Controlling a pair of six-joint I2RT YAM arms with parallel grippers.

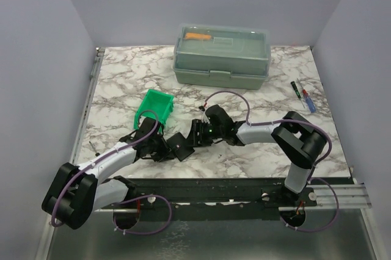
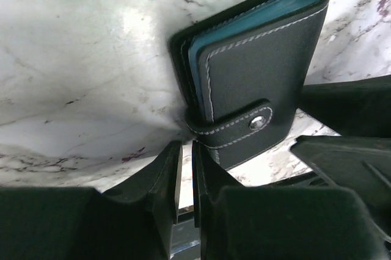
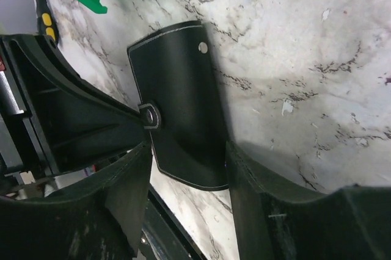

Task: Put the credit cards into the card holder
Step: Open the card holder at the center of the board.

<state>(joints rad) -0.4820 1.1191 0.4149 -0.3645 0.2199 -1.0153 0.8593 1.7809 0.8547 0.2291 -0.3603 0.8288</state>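
At the near edge of the desk both arms are seen reaching inward to meet just ahead of their bases. The left claw is drawn together, only a thin slit being left between its fingers, with the tips set at the bend of the strap; whether the strap is nipped cannot be determined. The right claw is closing on the card holder, one finger being held to either side. The card holder is found between the two claws, closed, its strap snapped across the front and blue-green pockets showing at the open edge. Just beyond the left claw a green bin is noted, tilted. At the far edge a lidded grey-green toolbox is recorded, and two pens lie to the far right.
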